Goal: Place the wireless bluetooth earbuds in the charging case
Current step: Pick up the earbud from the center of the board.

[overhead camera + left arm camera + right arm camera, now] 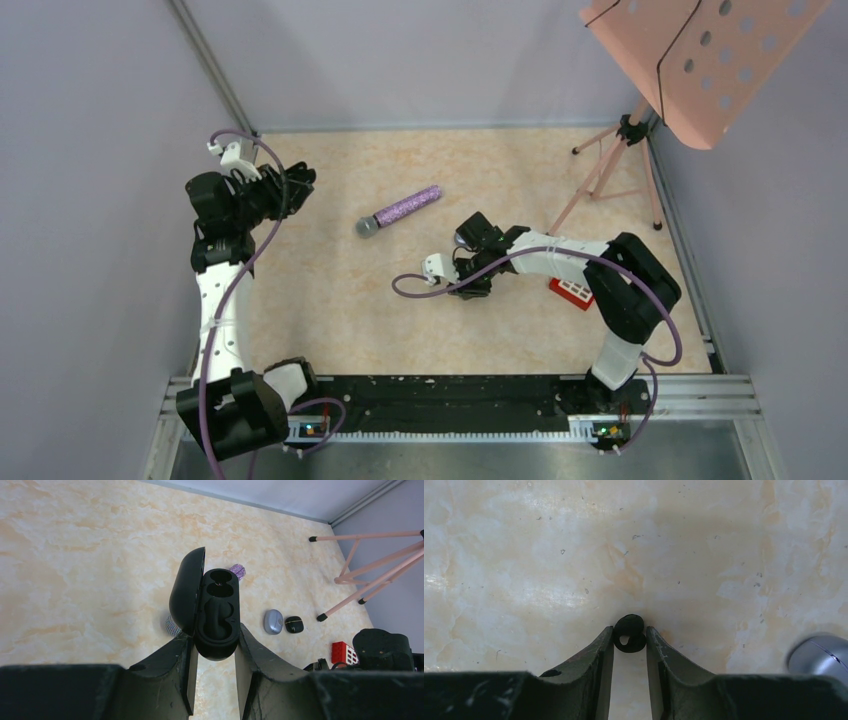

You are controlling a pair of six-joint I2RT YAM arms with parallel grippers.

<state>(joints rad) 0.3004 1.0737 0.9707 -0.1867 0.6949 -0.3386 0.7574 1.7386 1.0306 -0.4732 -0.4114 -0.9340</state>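
My left gripper is shut on an open black charging case, held up over the table with its lid swung to the left. Its earbud wells look dark and I cannot tell what is in them. In the top view this gripper is at the far left. My right gripper is shut on a tiny glossy black earbud, pinched at the fingertips close above the table surface. In the top view it sits mid-table. No lilac-pink earbuds are in view.
A purple glitter microphone lies mid-table. A closed grey oval case and a small black case lie by the right arm; the grey one shows in the right wrist view. A red brick and a pink music stand are on the right.
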